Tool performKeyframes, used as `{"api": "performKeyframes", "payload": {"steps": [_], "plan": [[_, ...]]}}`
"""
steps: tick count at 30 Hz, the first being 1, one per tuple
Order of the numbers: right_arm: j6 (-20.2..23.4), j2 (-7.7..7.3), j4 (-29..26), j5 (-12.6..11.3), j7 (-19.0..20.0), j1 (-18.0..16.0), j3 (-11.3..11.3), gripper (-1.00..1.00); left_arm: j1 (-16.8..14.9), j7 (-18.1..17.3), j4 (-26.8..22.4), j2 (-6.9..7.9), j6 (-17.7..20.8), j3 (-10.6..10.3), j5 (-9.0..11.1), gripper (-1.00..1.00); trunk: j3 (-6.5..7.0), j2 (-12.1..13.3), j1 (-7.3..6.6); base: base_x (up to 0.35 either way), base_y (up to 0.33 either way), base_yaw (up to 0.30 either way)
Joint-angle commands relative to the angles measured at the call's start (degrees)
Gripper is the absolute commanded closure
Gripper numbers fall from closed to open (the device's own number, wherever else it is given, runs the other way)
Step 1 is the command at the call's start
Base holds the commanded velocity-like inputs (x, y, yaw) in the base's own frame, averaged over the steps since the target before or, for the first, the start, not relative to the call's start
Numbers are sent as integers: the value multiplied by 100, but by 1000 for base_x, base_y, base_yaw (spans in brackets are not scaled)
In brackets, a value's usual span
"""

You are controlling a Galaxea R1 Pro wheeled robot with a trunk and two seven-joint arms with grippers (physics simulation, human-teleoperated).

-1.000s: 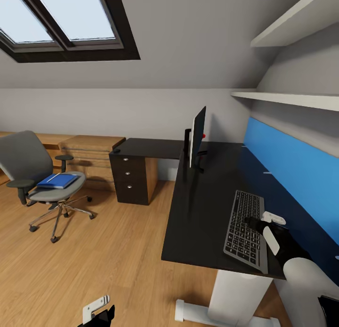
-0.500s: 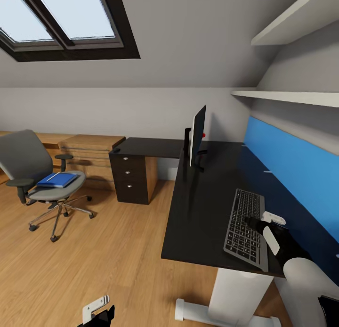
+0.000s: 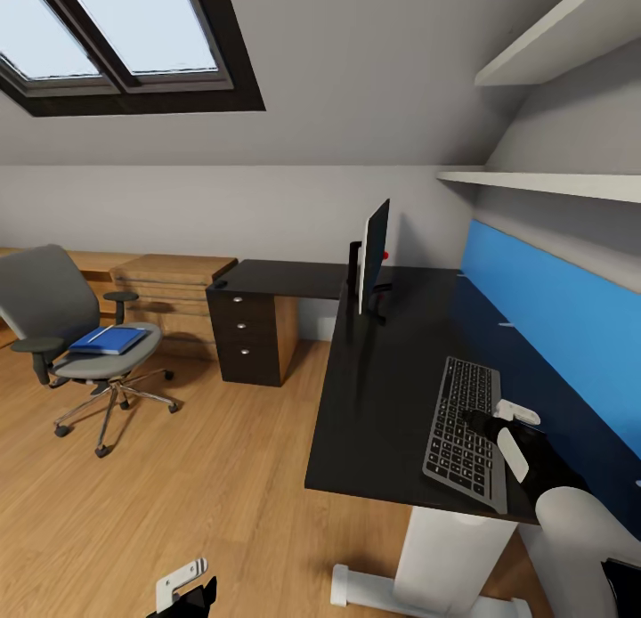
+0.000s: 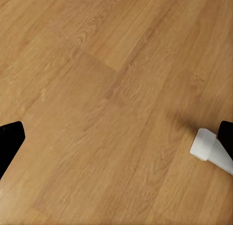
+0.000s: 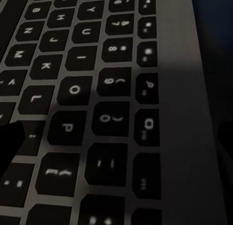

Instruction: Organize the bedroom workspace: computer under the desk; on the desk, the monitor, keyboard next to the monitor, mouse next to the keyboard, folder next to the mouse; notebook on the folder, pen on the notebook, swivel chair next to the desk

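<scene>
Right gripper (image 3: pixel 490 419) over keyboard's (image 3: pixel 463 422) number-row side on desk; opening and hold cannot be judged. Left gripper (image 3: pixel 182 587) jaws spread, empty, above floor (image 4: pixel 107 89). Folder (image 3: pixel 109 340) lies on swivel chair (image 3: pixel 62 324) seat, far left.

A dark-framed skylight (image 3: pixel 116 44) brightens grey sloped walls (image 3: pixel 356 84). Two white wall shelves (image 3: pixel 552 186) hang upper right. Low wooden shelving (image 3: pixel 169 288) lines the far wall above the light wooden floor (image 3: pixel 196 502).
</scene>
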Motion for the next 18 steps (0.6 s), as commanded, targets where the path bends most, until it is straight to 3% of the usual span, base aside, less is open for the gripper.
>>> {"api": "performKeyframes", "payload": {"steps": [1, 6, 11, 18], "plan": [[27, 0, -10, -61, -31, 0, 4, -100, -1, 11, -10, -3, 20, 7, 54, -100, -6, -3, 0, 0, 0, 0], [26, 2, -10, -61, -31, 2, 5, -100, -1, 11, -10, -3, 20, 7, 57, -100, -6, -3, 0, 0, 0, 0], [26, 7, -10, -61, -31, 0, 5, -100, -1, 13, -10, -3, 20, 7, 58, -100, -96, -204, 109, 0, 0, 0], [26, 7, -10, -61, -31, 0, 4, -100, -1, 13, -10, -3, 20, 7, 58, -100, -96, -204, 109, 0, 0, 0]]}}
